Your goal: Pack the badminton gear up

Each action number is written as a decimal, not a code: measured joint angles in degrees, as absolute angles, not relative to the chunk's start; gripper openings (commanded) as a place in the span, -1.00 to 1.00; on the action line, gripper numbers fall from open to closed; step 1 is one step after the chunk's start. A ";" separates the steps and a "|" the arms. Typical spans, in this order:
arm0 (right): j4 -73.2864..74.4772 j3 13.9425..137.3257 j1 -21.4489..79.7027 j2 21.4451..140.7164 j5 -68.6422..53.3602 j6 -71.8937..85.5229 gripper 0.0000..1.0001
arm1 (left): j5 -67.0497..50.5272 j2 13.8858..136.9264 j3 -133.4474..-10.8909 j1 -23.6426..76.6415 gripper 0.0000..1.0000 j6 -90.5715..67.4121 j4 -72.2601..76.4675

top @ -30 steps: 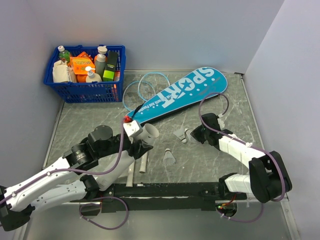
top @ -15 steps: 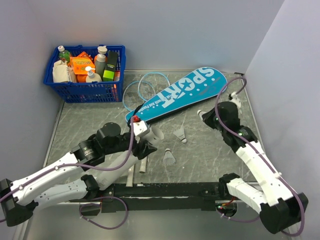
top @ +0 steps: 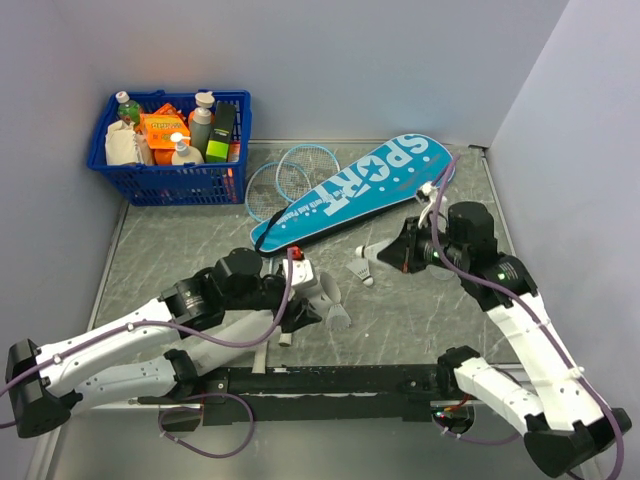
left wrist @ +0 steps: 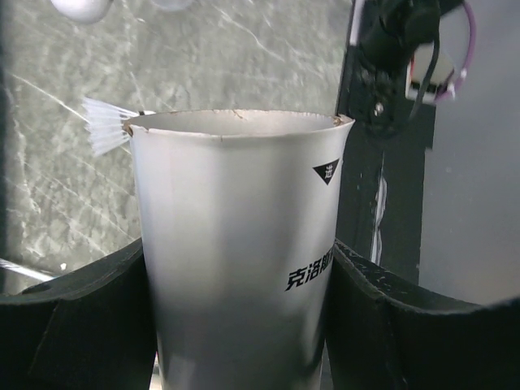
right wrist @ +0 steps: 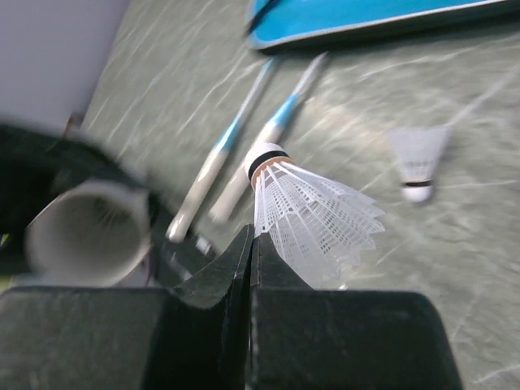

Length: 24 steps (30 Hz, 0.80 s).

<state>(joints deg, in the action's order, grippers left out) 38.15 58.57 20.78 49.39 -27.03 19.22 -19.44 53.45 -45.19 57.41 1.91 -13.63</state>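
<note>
Your right gripper is swinging back, jaws clamped on a shuttlecock; your left gripper is clasping the tube. Rackets and bag are lying unpacked.

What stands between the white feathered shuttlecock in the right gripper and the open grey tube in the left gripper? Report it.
Nothing visible. The right gripper holds the white feathered shuttlecock, with open air to the grey tube in the left gripper; a loose shuttlecock lies on the table.
</note>
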 measured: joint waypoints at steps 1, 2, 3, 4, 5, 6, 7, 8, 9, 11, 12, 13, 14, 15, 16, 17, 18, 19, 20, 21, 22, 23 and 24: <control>38.85 58.57 21.58 48.49 -28.69 18.44 -1.00 | -19.73 53.47 -44.97 57.69 -0.98 2.61 -14.09; 39.66 58.61 22.33 47.62 -30.09 17.76 -1.00 | -19.92 53.56 -44.71 58.00 -0.98 3.38 -14.46; 40.18 58.67 22.74 46.96 -31.00 17.30 -1.00 | -20.10 53.76 -44.51 58.19 -0.98 3.88 -14.68; 41.25 59.00 23.35 46.17 -32.34 16.73 -1.00 | -20.16 54.15 -44.40 58.46 -0.98 4.43 -15.05; 42.26 59.53 23.94 45.52 -33.76 16.19 -1.00 | -20.16 54.70 -44.34 58.74 -0.98 4.99 -15.46; 43.09 60.12 24.36 45.08 -34.70 15.73 -1.00 | -20.12 55.31 -44.34 59.05 -0.98 5.39 -15.70; 43.57 60.60 24.73 44.82 -35.44 15.42 -1.00 | -20.12 55.81 -44.34 59.35 -0.98 5.58 -15.77; 44.27 61.25 25.17 44.56 -36.14 15.05 -1.00 | -20.08 56.16 -44.34 59.70 -0.99 5.78 -15.88; 44.73 61.78 25.47 44.31 -36.82 14.83 -1.00 | -20.08 56.29 -44.31 60.03 -0.98 5.98 -16.05; 45.36 62.41 26.11 43.94 -38.11 14.31 -1.00 | -20.08 56.21 -44.31 60.62 -0.98 6.22 -16.36; 45.87 62.72 26.61 43.94 -38.79 14.02 -1.00 | -20.08 56.12 -44.31 60.93 -0.98 6.31 -16.49; 46.11 62.87 27.07 43.94 -39.22 13.89 -1.00 | -20.05 56.10 -44.29 61.12 -0.98 6.39 -16.62; 46.41 62.98 27.68 43.97 -39.53 13.78 -1.00 | -20.05 55.99 -44.25 61.34 -0.98 6.44 -16.71; 46.52 62.98 28.25 44.01 -39.70 13.78 -1.00 | -20.05 55.88 -44.25 61.52 -0.98 6.50 -16.84; 46.70 63.00 28.91 44.05 -39.88 13.78 -1.00 | -20.05 55.70 -44.25 61.63 -0.98 6.55 -16.95; 46.76 62.98 29.65 44.14 -39.97 13.80 -1.00 | -20.05 55.53 -44.23 61.71 -0.98 6.59 -17.04; 46.76 62.98 30.48 44.29 -40.01 13.80 -1.00 | -20.03 55.20 -44.18 61.78 -0.98 6.63 -17.12; 46.74 62.98 31.27 44.51 -40.01 13.80 -1.00 | -19.99 54.87 -44.05 61.84 -0.98 6.63 -17.10; 46.76 62.98 32.08 44.71 -39.99 13.82 -1.00 | -19.81 54.50 -43.92 61.89 -0.98 6.66 -17.10; 46.74 62.98 32.97 44.97 -39.86 13.87 -1.00 | -19.66 54.15 -43.88 61.98 -0.98 6.68 -17.17; 46.74 62.98 33.87 45.28 -39.62 13.91 -1.00 | -19.59 53.82 -43.79 62.04 -0.98 6.70 -17.19; 46.74 62.98 34.81 45.58 -39.44 13.98 -1.00 | -19.59 53.58 -43.70 62.06 -0.98 6.70 -17.19; 46.70 62.98 35.75 45.93 -39.29 14.06 -1.00 | -19.59 53.25 -43.62 62.08 -0.98 6.72 -17.21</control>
<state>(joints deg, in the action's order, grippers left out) 46.70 62.98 35.75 45.93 -39.29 14.06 -19.59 53.25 -43.62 62.08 6.72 -17.21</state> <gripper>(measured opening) 0.007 0.694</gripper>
